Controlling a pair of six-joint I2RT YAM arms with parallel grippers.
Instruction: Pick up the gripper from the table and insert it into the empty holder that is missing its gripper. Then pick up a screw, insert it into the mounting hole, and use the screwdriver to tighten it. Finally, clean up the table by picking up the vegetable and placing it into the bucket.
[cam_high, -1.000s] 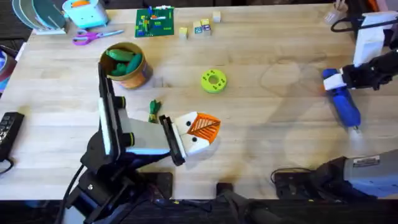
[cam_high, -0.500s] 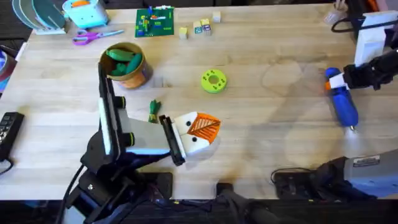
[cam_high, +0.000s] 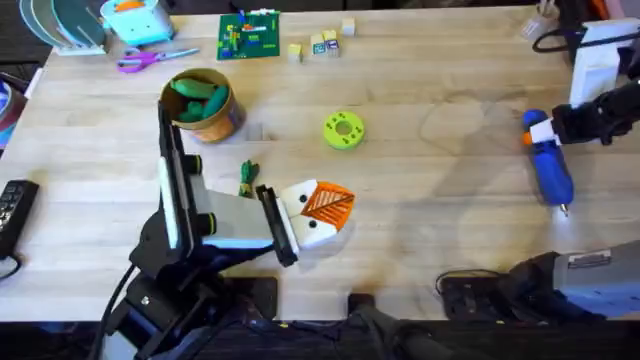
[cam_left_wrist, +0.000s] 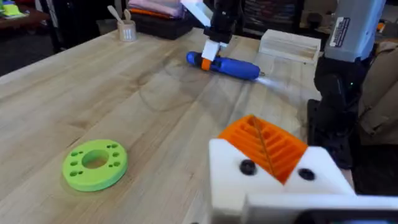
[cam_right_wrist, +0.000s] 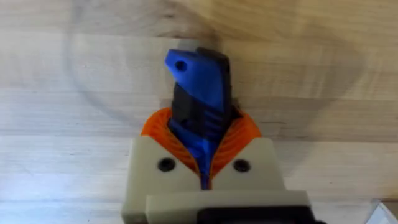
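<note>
The right gripper (cam_right_wrist: 204, 158) has its jaws pinched on the blue screwdriver (cam_high: 550, 170), which lies on the table (cam_high: 430, 210) well to the right of the flat green ring (cam_high: 344, 130). The left gripper (cam_high: 318, 210) rests just below and left of that ring, its jaws pressed together with the orange ribbed pads (cam_high: 330, 203) meeting. The small green vegetable (cam_high: 247, 177) lies left of the ring beside the left gripper, and the tan bucket (cam_high: 203, 104), already holding larger green vegetables, stands further left.
</note>
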